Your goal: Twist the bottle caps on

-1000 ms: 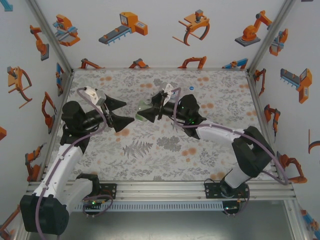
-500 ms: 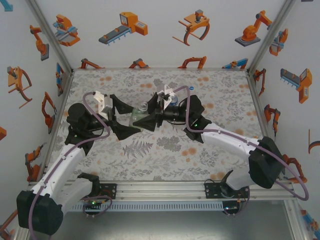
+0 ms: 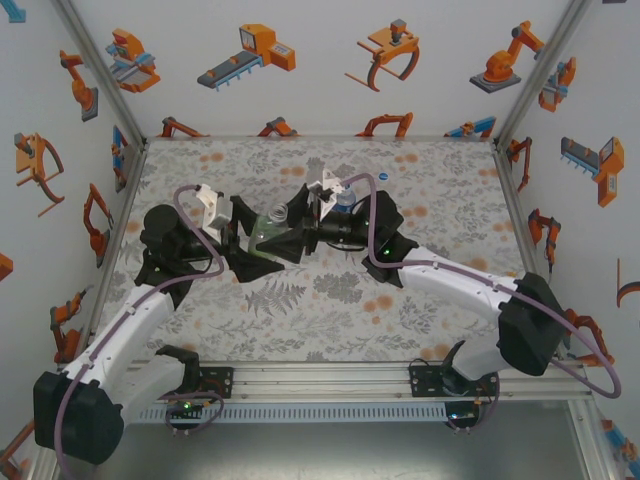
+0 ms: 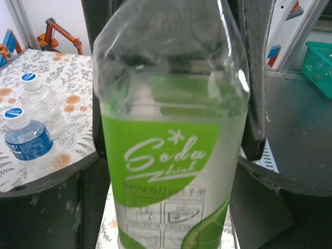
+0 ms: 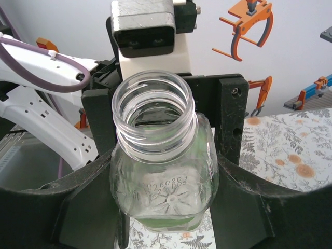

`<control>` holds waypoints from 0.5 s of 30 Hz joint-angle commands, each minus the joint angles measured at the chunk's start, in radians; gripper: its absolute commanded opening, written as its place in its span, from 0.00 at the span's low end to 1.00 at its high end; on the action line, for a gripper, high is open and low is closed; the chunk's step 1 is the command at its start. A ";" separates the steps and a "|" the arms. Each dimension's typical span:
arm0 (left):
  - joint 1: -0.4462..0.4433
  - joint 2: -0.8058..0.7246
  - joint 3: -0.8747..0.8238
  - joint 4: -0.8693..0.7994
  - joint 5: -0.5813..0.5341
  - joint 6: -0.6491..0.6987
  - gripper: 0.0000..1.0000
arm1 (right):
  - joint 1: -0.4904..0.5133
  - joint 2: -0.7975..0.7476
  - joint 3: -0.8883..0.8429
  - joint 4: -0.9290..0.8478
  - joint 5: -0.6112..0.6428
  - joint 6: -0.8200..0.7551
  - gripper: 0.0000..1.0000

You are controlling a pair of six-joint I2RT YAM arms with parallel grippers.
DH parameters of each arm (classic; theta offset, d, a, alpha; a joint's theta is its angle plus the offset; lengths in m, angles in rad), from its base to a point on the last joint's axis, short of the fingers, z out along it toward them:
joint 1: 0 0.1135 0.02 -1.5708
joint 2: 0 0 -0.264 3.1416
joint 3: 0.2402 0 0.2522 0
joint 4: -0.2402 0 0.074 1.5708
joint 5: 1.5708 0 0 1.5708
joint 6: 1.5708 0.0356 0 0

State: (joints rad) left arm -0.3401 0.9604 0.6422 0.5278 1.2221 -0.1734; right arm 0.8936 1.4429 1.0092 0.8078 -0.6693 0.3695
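Two capped bottles (image 4: 24, 139) stand beside the soda bottle (image 4: 171, 155) (uncapped).

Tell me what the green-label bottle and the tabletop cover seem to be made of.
The green-label bottle: likely thin clear plastic, glossy; you see through its walls, and the open neck has moulded threads. The tabletop cover: matte sheet with printed floral pattern; paper, vinyl or cloth, cannot tell.

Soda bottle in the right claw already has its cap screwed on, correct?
Not quite. The soda bottle is in the right claw, but it has no cap on. Its mouth is open and the neck threads are bare. The right wrist view shows this, looking straight at the open neck.
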 commanded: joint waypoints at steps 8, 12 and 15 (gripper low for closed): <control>-0.006 -0.014 0.033 -0.008 0.027 0.005 0.58 | 0.028 0.009 0.027 0.031 0.037 -0.011 0.11; -0.006 -0.014 0.039 -0.029 0.028 0.018 0.51 | 0.028 0.001 0.023 0.030 0.045 -0.011 0.20; -0.006 -0.016 0.044 -0.052 0.023 0.035 0.44 | 0.028 -0.016 0.014 0.023 0.061 -0.019 0.44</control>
State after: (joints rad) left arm -0.3405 0.9577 0.6521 0.4946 1.2316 -0.1692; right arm 0.9127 1.4544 1.0092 0.8051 -0.6418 0.3668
